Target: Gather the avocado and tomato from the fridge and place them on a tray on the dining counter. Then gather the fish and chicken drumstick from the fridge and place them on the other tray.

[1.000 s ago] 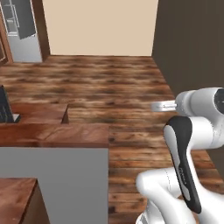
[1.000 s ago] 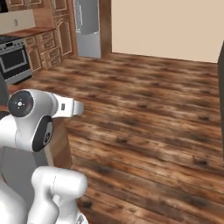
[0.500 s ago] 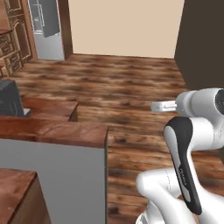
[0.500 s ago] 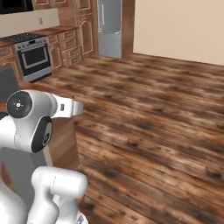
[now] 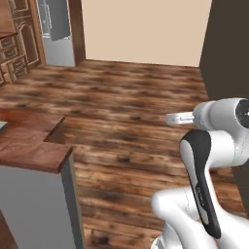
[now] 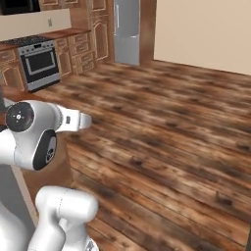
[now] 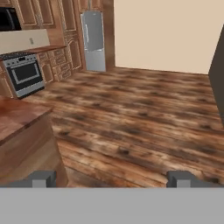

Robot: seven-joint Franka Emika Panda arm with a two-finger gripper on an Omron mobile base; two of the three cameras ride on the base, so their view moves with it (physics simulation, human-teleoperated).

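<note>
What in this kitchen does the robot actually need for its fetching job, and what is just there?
Needed for the job:
- the fridge, doors closed, across the wooden floor
- the dining counter, its near corner beside the robot
- the gripper, open and holding nothing

Just there:
- the stove
- the wooden cabinets
- the beige wall
</note>
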